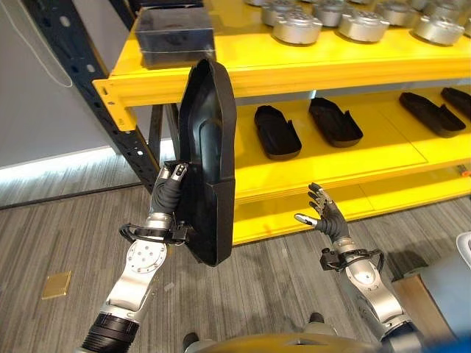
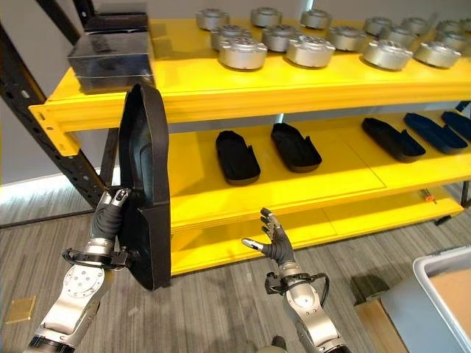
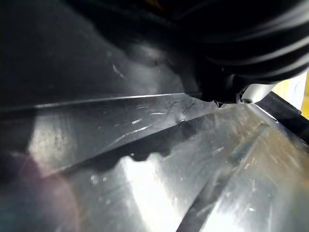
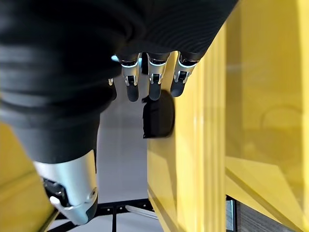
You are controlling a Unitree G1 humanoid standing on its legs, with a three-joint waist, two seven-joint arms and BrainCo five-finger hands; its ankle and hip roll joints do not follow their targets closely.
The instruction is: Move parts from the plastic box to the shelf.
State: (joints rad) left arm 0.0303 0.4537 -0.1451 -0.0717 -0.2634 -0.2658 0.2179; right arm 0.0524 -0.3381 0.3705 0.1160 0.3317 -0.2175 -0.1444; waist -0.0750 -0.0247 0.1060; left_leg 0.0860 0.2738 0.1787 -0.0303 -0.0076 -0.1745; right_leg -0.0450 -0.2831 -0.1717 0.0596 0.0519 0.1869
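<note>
A long black moulded plastic part [image 1: 208, 162] is held upright in the left hand [image 1: 171, 193], its long axis vertical, just in front of the yellow metal shelf [image 1: 324, 173]. The right hand [image 1: 324, 215] is raised alongside, fingers spread, holding nothing.

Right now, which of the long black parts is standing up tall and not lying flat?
The black part held up on end at the robot's left robot hand. The other black parts lie flat on the yellow shelf.
</note>
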